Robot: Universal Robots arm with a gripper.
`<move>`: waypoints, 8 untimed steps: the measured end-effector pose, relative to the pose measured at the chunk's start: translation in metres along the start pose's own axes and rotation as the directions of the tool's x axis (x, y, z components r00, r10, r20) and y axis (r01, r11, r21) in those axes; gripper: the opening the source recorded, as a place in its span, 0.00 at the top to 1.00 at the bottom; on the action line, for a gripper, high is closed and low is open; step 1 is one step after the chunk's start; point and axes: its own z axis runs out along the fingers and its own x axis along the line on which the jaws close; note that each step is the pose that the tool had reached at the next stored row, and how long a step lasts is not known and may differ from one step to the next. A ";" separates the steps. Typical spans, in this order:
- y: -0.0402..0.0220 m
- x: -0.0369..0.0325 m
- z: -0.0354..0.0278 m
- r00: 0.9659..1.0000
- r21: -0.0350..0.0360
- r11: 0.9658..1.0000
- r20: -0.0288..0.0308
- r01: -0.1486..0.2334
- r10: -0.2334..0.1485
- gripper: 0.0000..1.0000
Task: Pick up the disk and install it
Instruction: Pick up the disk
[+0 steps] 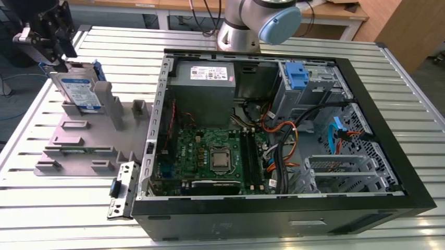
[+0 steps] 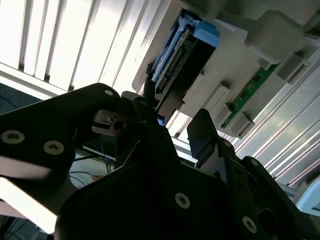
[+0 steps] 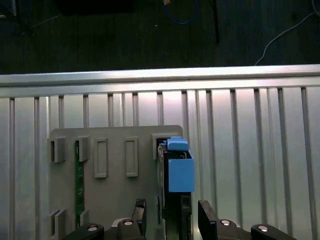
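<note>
Find the disk [image 1: 78, 91] standing on edge in a slot at the tray's [image 1: 76, 143] corner, close to the table's [image 1: 41, 219] far corner on the exterior view's left. Note the gripper [image 3: 172, 215] spread astride its flat faces. Centre so both fingers meet the faces together, gripping deep enough to stop tipping.

In the exterior view the arm [image 1: 259, 23] is cut off by the upper edge, and the lower part of the disk [image 1: 78, 89] is hidden behind a wall of the grey tray [image 1: 76, 135]. In the first wrist view the disk's label face is hidden, being turned edge-on. The gripper [image 3: 172, 215] is cut by the picture's edge, and contact with the disk cannot be told.
</note>
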 end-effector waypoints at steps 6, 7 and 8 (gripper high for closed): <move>0.0000 -0.0002 0.0057 0.999 0.000 0.999 0.005 0.049 -0.049 0.47; 0.0000 -0.0002 0.0061 0.999 0.000 0.999 0.008 0.053 -0.053 0.47; 0.0001 -0.0001 0.0067 0.998 0.001 0.998 0.011 0.056 -0.056 0.47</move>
